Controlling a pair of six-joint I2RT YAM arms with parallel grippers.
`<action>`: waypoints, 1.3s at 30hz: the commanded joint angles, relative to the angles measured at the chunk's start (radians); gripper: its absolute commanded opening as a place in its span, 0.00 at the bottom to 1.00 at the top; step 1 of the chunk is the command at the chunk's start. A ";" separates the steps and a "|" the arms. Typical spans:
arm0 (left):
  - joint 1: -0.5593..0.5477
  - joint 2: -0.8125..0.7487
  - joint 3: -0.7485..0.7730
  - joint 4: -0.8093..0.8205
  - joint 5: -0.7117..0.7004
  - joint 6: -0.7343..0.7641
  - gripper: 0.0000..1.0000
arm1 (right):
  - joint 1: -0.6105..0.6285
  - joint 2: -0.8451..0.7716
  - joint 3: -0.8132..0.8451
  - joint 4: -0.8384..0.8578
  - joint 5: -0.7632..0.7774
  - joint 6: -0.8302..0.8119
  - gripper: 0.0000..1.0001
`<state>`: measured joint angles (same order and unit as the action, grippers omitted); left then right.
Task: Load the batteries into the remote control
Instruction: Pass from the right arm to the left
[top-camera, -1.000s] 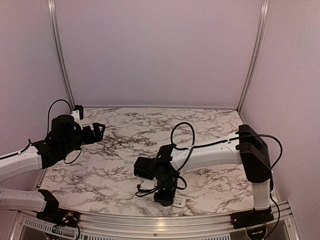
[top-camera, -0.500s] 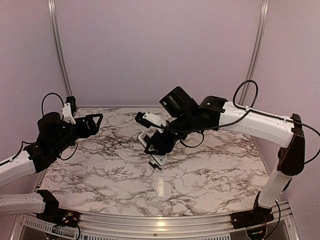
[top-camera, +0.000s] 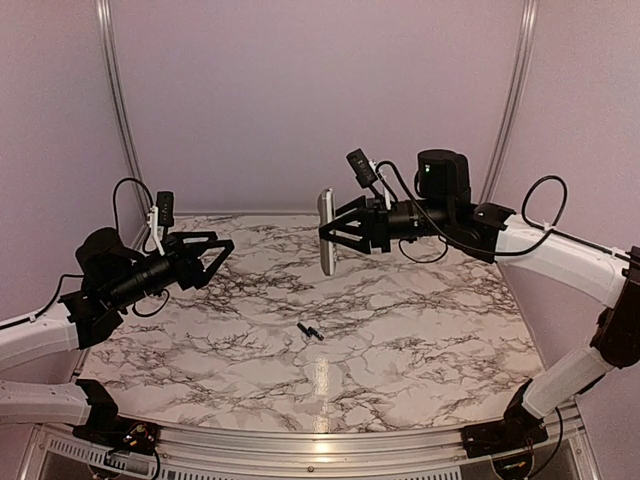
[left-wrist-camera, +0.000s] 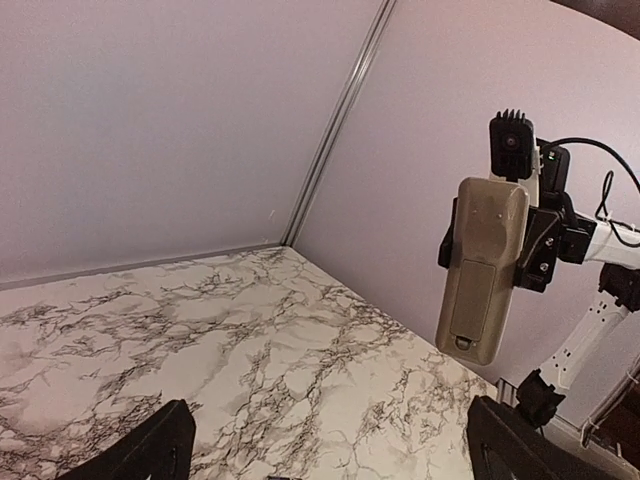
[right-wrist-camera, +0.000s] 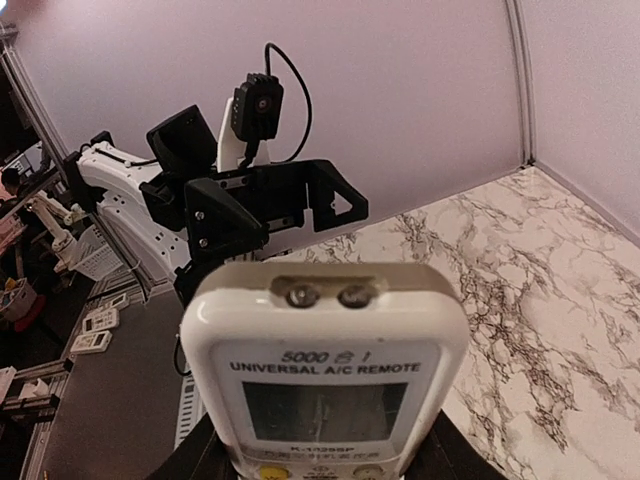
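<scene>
Right arm has swung up from the near edge. The right gripper now holds the remote control upright in the air over the far middle of the worktop, jaws clamped on its sides. The tan back faces the left arm. Meanwhile the left gripper has turned toward it, jaws spread wide, empty, well apart from it. Two small dark pieces lie near the worktop's centre; can't tell what they are. The battery door looks shut, so opening it is probably next. No batteries loaded yet.
</scene>
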<state>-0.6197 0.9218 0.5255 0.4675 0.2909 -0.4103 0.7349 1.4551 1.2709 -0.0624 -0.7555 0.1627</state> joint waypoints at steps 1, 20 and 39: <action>-0.053 0.059 0.013 0.104 0.141 0.045 0.99 | -0.011 -0.029 -0.023 0.227 -0.169 0.057 0.28; -0.351 0.374 0.275 0.126 0.128 0.190 0.99 | -0.019 -0.003 -0.172 0.728 -0.367 0.328 0.26; -0.439 0.474 0.403 0.067 -0.003 0.258 0.72 | -0.001 0.042 -0.206 0.884 -0.394 0.448 0.26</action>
<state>-1.0527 1.3930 0.9077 0.5388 0.3218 -0.1661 0.7303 1.4841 1.0611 0.7719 -1.1255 0.5831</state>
